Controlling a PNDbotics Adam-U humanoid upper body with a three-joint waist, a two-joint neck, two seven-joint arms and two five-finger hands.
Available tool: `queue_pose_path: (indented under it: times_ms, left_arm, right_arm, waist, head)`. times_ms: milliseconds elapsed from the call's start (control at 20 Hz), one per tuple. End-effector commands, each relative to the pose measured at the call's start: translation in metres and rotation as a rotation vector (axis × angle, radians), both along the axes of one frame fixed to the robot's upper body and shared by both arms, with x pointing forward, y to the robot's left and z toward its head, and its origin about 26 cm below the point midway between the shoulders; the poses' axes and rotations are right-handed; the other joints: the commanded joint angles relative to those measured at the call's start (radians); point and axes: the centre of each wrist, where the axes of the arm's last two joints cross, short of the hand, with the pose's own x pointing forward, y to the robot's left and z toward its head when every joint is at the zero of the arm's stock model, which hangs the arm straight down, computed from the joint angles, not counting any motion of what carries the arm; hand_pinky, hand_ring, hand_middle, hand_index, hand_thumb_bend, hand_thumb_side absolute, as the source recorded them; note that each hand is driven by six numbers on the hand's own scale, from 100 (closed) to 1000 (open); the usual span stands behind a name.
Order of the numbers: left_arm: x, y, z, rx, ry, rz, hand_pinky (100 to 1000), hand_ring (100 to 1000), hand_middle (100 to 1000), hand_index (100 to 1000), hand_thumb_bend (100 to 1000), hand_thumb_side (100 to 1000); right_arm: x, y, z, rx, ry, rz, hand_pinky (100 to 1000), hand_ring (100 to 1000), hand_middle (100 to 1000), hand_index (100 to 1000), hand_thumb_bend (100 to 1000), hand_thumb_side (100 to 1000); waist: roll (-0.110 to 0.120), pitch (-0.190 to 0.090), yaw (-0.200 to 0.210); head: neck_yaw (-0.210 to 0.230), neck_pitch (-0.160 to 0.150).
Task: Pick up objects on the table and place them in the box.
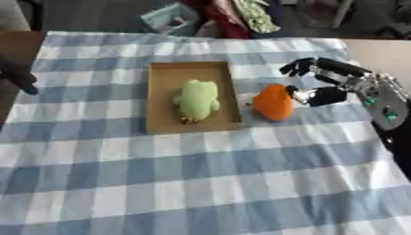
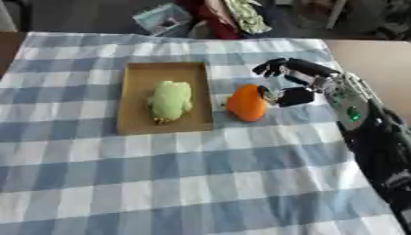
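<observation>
1. Landmark: the box (image 1: pixel 192 97), a shallow brown cardboard tray on the bench (image 1: pixel 201 183), long axis running away from the robot.
2. A green plush toy (image 1: pixel 197 99) already lies inside the box, lengthwise, roughly centred.
3. The orange object (image 1: pixel 273 102) sits on the checked cloth (image 2: pixel 201 183) just outside the box's right wall, near that wall's near end. It looks soft and rounded, slightly taller than wide; can't make out what it is.
4. The right hand (image 1: pixel 325 82) is just to the right of the orange object, on the side away from the box. Fingers are spread above and past its far side, thumb high on its right flank. Hand apart, not clamped on it; whether the thumb already touches it is hard to tell from here.
5. Key relation: object lies between right hand and box, so the hand closes toward the box, then a short lift and carry left over the wall should do it.
6. The left hand (image 1: pixel 20 78) shows only as a dark shape at the left edge, well left of the box; can't tell its finger state. Right hand is clearly the nearer one.
7. Surface: blue-and-white checked cloth, flat, may drag or bunch under a sliding fingertip.
8. Room: clutter on the floor beyond the box's far end, off the bench.
</observation>
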Motion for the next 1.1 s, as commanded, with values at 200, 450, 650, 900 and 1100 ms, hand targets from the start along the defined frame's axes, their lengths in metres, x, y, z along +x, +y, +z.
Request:
queue_pose_path:
  times_ms: [200,450,650,900,1100]
  left_arm:
    - [-0.003,0.000,0.006,0.026,-0.019,0.009,723,563,579,733,100,647]
    - [-0.004,0.001,0.004,0.031,-0.010,0.020,723,563,579,733,100,664]
    - [-0.004,0.001,0.004,0.036,-0.004,0.026,723,563,579,733,100,674]
    - [-0.004,0.000,0.003,0.038,0.003,0.034,723,562,578,733,100,684]
    - [-0.004,0.001,0.002,0.034,0.008,0.040,724,563,578,732,100,700]
  right_arm:
    - [0.002,-0.002,0.012,-0.123,-0.010,0.022,823,837,831,916,172,776]
    - [0.000,0.001,0.018,-0.170,-0.028,0.065,819,831,757,794,151,702]
    - [-0.003,0.005,0.026,-0.180,-0.055,0.113,814,823,705,574,114,513]
    - [-0.006,0.009,0.033,-0.110,-0.097,0.141,801,782,619,355,100,235]
    - [-0.005,0.012,0.039,-0.052,-0.121,0.147,800,773,599,338,100,195]
  waist:
    - [0.003,-0.016,-0.001]
    - [0.001,-0.016,-0.004]
    - [-0.002,-0.015,-0.006]
    - [-0.004,-0.015,-0.006]
    - [-0.006,-0.017,-0.004]
  head:
    - [-0.003,-0.010]
    - [-0.003,-0.014]
    - [-0.003,-0.016]
    - [-0.003,-0.017]
    - [-0.004,-0.018]
